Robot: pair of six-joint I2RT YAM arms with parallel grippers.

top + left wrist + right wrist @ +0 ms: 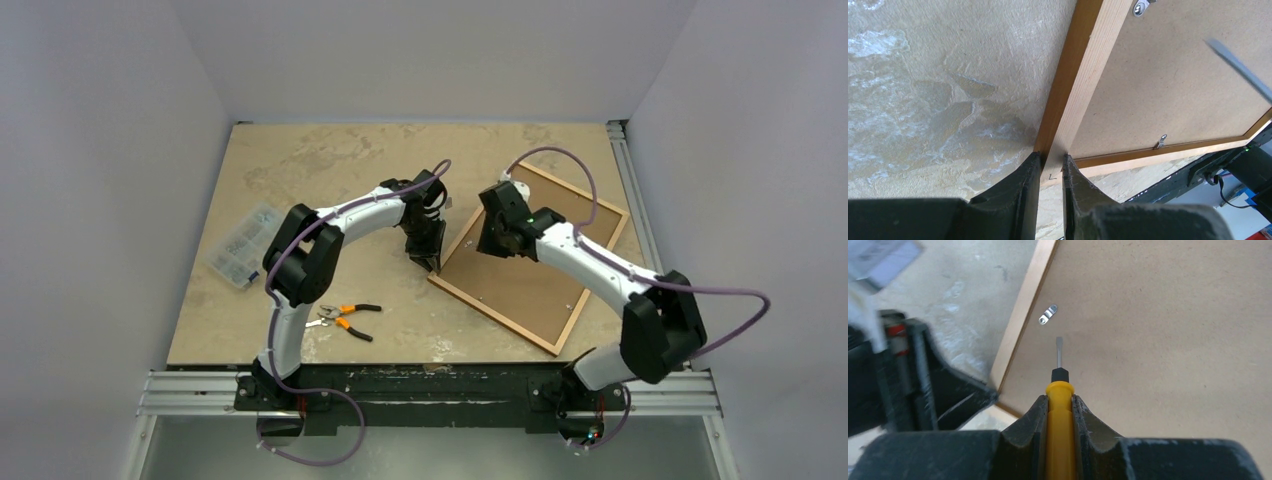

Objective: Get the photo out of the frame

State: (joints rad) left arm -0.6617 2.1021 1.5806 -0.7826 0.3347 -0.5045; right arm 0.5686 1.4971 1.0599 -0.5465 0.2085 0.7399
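Our right tool (1059,405) grips a screwdriver (1060,390); only that wrist view shows its yellow handle. Our left tool (1051,162) pinches the frame (1073,85), long axis upper-right to lower-left overhead.

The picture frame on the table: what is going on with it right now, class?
The frame lies face down on the table, with the photo inside it, brown board back up. The left gripper pinches the frame's rail near a corner. The right gripper holds a yellow-handled screwdriver, its tip pointing towards a small metal clip at the board's edge. The photo is not out yet.
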